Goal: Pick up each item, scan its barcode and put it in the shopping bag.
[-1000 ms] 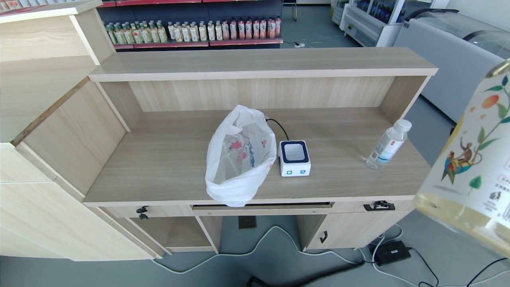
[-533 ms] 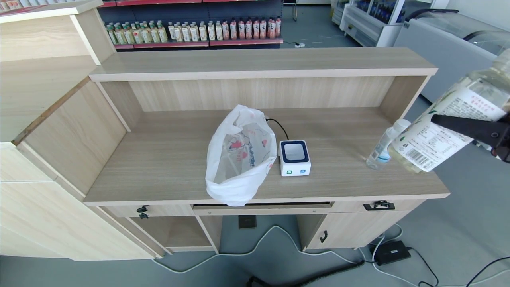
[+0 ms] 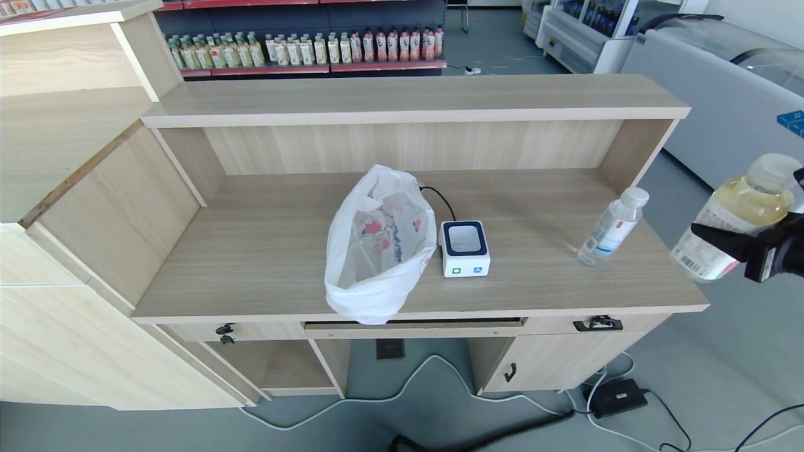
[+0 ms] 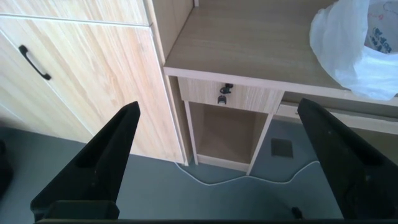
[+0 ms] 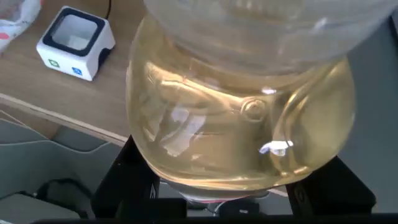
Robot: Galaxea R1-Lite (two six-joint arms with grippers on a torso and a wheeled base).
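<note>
Head view, at 3 o'clock: a drink bottle [image 3: 732, 216] of pale yellow liquid is off the right end of the counter [image 3: 264, 251], above the floor. It tilts with its cap toward 1 o'clock. The right gripper [image 3: 728, 243] is clamped across its labelled lower half. In the right wrist view the bottle [image 5: 242, 124] bulges between the dark fingers.

At 9 o'clock from it, near the counter's right edge, a clear water bottle [image 3: 612, 227] stands leaning. Further toward 9 o'clock sits the white scanner [image 3: 465, 248], window up. The white shopping bag [image 3: 377, 245] slumps just beside it at 9 o'clock, mouth open.

The left gripper [image 4: 214, 168] hangs with its fingers spread wide, holding nothing, over the floor off the counter's front left corner.
</note>
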